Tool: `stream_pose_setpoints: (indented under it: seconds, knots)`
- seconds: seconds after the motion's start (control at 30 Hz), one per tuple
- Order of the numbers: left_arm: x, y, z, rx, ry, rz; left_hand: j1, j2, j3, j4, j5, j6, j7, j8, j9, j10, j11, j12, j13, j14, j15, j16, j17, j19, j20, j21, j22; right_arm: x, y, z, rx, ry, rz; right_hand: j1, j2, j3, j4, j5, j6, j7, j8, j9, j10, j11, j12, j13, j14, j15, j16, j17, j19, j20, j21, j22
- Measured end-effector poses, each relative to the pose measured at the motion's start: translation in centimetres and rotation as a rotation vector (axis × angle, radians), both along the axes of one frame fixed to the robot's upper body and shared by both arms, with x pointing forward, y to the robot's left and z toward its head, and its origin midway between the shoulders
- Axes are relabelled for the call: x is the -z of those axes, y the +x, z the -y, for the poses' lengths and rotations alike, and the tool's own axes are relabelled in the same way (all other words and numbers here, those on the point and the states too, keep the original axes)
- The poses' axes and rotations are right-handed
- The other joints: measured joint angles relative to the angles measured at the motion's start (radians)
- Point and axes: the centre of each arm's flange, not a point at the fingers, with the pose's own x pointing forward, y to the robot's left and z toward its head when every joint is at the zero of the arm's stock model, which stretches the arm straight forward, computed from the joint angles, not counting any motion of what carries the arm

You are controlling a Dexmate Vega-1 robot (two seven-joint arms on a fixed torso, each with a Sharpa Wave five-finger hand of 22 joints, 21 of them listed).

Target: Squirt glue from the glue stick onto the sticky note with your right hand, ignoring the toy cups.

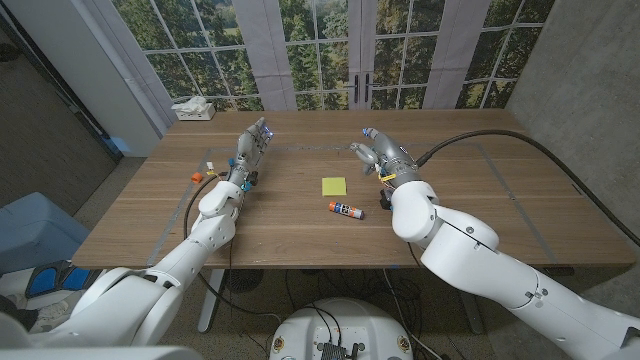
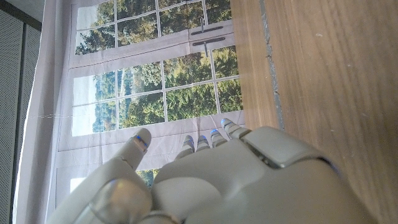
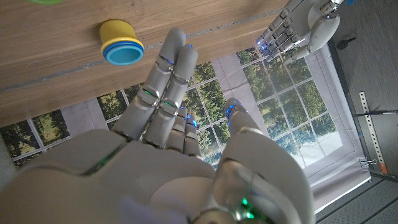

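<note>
On the wooden table [image 1: 480,200], the glue stick [image 1: 345,208] lies on its side just in front of the yellow sticky note [image 1: 334,186], between the 2 arms. The right hand [image 1: 380,158] is part open and the left hand [image 1: 250,146] is released, fingers extended, both grasping nothing.

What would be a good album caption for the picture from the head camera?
The open left hand waits while the part-open right hand moves above a yellow sticky note and glue stick on the table.
</note>
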Motion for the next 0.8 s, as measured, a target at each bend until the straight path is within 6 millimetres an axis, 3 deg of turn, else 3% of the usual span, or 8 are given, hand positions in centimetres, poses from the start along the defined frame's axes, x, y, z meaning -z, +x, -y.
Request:
stream_pose_setpoints:
  seconds: [0.17, 0.23, 0.37, 0.67, 0.8]
  knots:
    - [0.0, 0.0, 0.0, 0.000, 0.000, 0.001, 0.000, 0.000, -0.004, -0.004, 0.000, 0.000, 0.000, 0.000, 0.000, 0.000, 0.000, 0.000, 0.000, 0.000, 0.000, 0.000, 0.000, 0.000, 0.000, 0.000, 0.000, -0.3, -0.1, -0.6, 0.018, -0.030, -0.017, 0.118, -0.093, 0.005, -0.006, -0.024, 0.043, 0.046, 0.009, 0.000, 0.054, 0.022, 0.007, 0.002, 0.080, -0.042, 0.107, 0.127, 0.089, -0.032, 0.083, 0.013]
    - [0.0, 0.0, 0.0, 0.000, -0.001, 0.001, 0.000, 0.000, -0.004, -0.004, 0.000, 0.000, 0.000, 0.000, 0.000, 0.000, 0.000, 0.000, 0.000, 0.000, 0.000, 0.000, 0.000, 0.000, 0.000, 0.000, 0.000, -0.4, -0.1, -0.8, 0.025, -0.042, -0.026, 0.150, -0.125, -0.008, -0.003, -0.035, 0.057, 0.059, 0.015, 0.000, 0.073, 0.027, 0.008, 0.000, 0.108, -0.055, 0.137, 0.166, 0.111, -0.039, 0.106, 0.014]
    - [0.2, 0.0, -0.1, -0.001, -0.002, -0.002, 0.000, 0.000, -0.004, -0.004, 0.000, 0.000, 0.000, 0.000, 0.000, 0.000, 0.000, 0.000, 0.000, 0.000, 0.000, 0.000, 0.000, 0.000, 0.000, 0.000, 0.000, -0.6, -0.3, -1.4, 0.023, -0.076, -0.042, 0.194, -0.169, -0.022, 0.003, -0.035, 0.091, 0.049, 0.019, 0.004, 0.103, 0.018, 0.008, -0.001, 0.143, -0.065, 0.176, 0.228, 0.124, -0.052, 0.146, 0.036]
    - [0.4, -0.1, -0.1, -0.004, -0.007, -0.003, 0.000, 0.000, -0.004, -0.004, 0.000, 0.000, 0.000, 0.000, 0.000, 0.000, 0.000, 0.000, 0.000, 0.000, 0.000, 0.000, 0.000, -0.005, -0.005, 0.000, 0.000, -0.5, -0.1, -2.7, 0.011, -0.141, -0.088, 0.236, -0.211, -0.028, 0.009, -0.023, 0.175, 0.034, 0.040, 0.005, 0.159, 0.006, 0.019, 0.002, 0.144, -0.066, 0.194, 0.291, 0.112, -0.063, 0.168, 0.047]
    - [0.4, -0.2, -0.1, -0.005, -0.008, -0.003, 0.000, 0.000, -0.004, -0.004, 0.000, 0.000, 0.000, 0.000, 0.000, 0.000, 0.000, 0.000, 0.000, 0.000, 0.000, 0.000, 0.000, -0.005, -0.005, 0.000, 0.000, -0.1, 0.5, -3.5, 0.014, -0.151, -0.119, 0.264, -0.199, -0.028, 0.009, -0.023, 0.188, 0.030, 0.043, 0.010, 0.173, 0.009, 0.022, 0.002, 0.144, -0.066, 0.202, 0.301, 0.112, -0.063, 0.181, 0.050]
